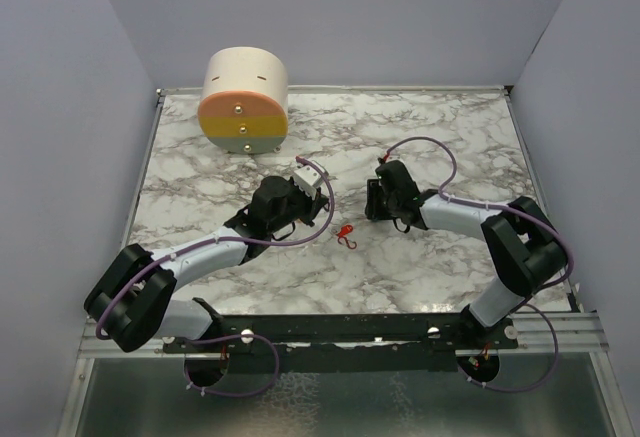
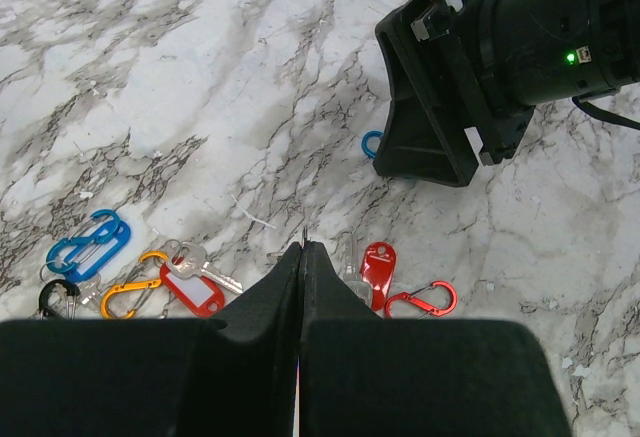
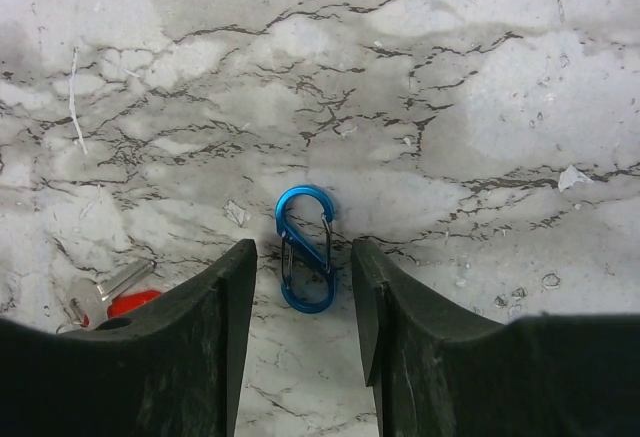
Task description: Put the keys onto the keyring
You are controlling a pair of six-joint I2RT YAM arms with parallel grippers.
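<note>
My left gripper (image 1: pixel 318 205) is shut; in the left wrist view its fingertips (image 2: pixel 303 249) pinch a thin metal sliver, apparently the keyring seen edge-on. Below it on the marble lie a blue clip (image 2: pixel 88 244), a black clip (image 2: pixel 57 297), an orange clip (image 2: pixel 135 292), a red tag with a silver key (image 2: pixel 190 285), another red tag (image 2: pixel 378 265) and a red clip (image 2: pixel 420 300). My right gripper (image 1: pixel 372 205) is open and low over the table, with a small blue S-clip (image 3: pixel 305 249) lying flat between its fingers, untouched.
A big cream-and-orange cylinder (image 1: pixel 245 100) stands at the back left. Grey walls close in the marble table (image 1: pixel 450 137) on three sides. The two grippers face each other closely, with the red clip (image 1: pixel 346 236) just in front of them.
</note>
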